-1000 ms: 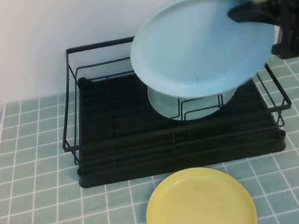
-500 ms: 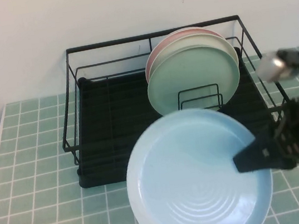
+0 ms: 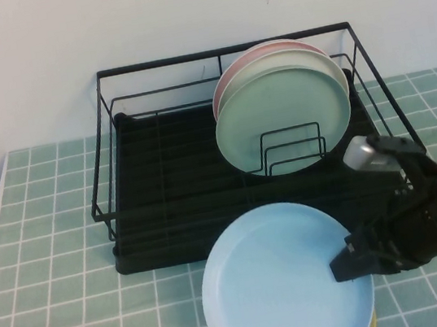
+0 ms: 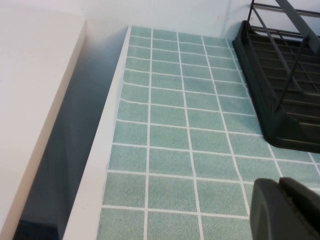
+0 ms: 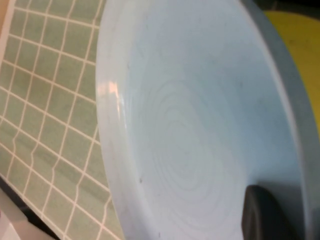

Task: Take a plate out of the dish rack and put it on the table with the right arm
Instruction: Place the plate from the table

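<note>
The right arm [image 3: 435, 209] is black and jointed, with a silver-grey cylinder [image 3: 361, 154] near its black pincer [image 3: 350, 263].

Round light blue plate [image 3: 277, 282]: in front of the large black wire dish rack [image 3: 181, 189], over the yellow plate [image 3: 373, 325].
Right gripper [image 3: 350, 263]: on the plate's right rim.
Left gripper [image 4: 287, 210]: above the green tiled table [image 3: 52, 262], left of the rack.
Mint-green plate [image 3: 281, 117]: upright in the rack's right half.

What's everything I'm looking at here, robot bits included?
Round light blue plate: one, in front of the rack, over the yellow plate.
Yellow plate: one, mostly hidden beneath it.
Pale mint-green plate: one, upright in the rack.
Pink plate: one, behind the mint one.
Black wire dish rack: one, by the wall.
Pale green tiled table: one.
Right claw: black, shut on the blue plate's rim.
Left claw: black, over the table's left side.
</note>
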`<move>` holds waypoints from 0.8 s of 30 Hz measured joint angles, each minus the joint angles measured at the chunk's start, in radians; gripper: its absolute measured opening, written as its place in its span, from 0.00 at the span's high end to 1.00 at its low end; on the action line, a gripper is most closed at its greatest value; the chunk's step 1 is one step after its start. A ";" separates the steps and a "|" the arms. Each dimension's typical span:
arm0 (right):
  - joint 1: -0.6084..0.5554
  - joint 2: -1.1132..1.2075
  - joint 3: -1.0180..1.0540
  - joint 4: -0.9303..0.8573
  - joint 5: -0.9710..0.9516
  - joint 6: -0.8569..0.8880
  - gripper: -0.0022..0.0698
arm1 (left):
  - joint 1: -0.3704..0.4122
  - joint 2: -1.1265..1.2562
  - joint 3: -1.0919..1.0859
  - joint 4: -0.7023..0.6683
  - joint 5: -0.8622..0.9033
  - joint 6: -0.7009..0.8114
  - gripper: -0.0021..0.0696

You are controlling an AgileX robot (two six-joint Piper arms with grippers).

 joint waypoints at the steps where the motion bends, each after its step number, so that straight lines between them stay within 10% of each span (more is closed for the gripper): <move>1: 0.000 0.015 0.000 0.000 0.000 -0.005 0.83 | 0.000 0.000 0.000 0.000 0.000 0.000 0.98; 18: 0.000 0.087 0.000 -0.003 -0.050 -0.072 0.81 | 0.000 0.000 0.000 0.000 0.000 0.000 0.98; 24: 0.000 0.099 0.000 0.000 -0.003 -0.095 0.59 | 0.000 0.000 0.000 0.000 0.000 0.000 0.98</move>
